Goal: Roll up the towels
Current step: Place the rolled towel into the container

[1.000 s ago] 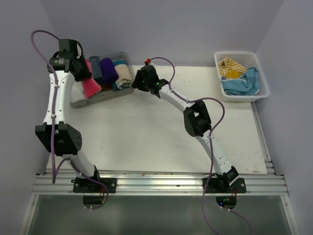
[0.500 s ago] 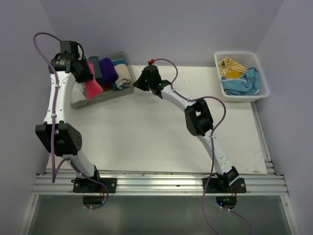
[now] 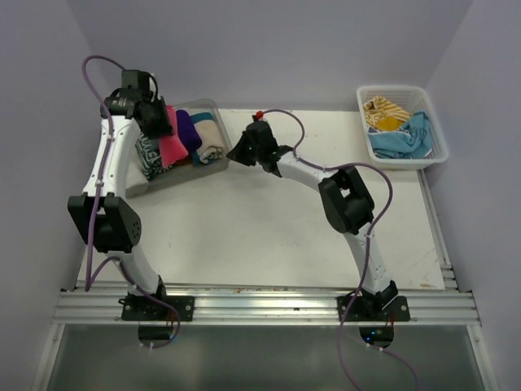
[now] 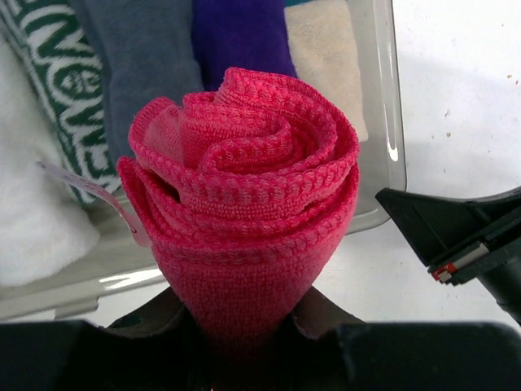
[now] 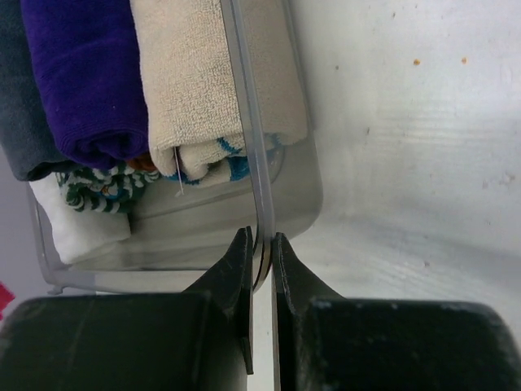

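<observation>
Hot-pink rolled towel (image 3: 172, 137), top view: the left gripper (image 3: 159, 122) has carried it from the left end of the clear plastic tray (image 3: 218, 169) to above the rolls stowed inside, and the tray has shifted slightly in the right gripper (image 3: 238, 154), so stowing looks imminent. Left wrist view: the jaws clamp the roll's base, above the tray's rim. Right wrist view: the fingers pinch the tray's wall, just beside the beige rolled towel (image 5: 203, 73).
</observation>
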Robot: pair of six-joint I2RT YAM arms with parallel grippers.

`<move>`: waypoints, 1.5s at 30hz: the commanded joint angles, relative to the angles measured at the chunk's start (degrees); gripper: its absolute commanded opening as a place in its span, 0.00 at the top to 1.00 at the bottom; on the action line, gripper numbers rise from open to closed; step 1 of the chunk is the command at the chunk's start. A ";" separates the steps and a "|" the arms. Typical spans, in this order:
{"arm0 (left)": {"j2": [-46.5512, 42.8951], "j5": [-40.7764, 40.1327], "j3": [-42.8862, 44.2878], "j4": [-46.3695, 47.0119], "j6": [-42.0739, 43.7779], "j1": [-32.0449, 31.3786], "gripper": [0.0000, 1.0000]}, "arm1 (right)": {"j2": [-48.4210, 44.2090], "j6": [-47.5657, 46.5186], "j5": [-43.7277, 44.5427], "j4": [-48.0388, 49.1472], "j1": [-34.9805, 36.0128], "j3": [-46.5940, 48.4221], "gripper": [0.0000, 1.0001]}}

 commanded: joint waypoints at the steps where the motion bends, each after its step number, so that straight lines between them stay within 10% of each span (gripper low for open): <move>1: 1.93 1.63 2.87 2.81 -0.75 -2.53 0.98 | -6.03 -5.31 -3.30 0.09 2.23 -5.06 1.00; 29: 22.50 7.17 18.77 -0.52 -6.21 -4.47 0.99 | -16.23 -2.23 2.24 5.80 7.68 -23.01 1.00; 45: 19.16 3.64 13.68 -6.15 -5.41 -2.45 0.99 | -18.69 -4.42 9.96 3.87 10.58 -26.88 1.00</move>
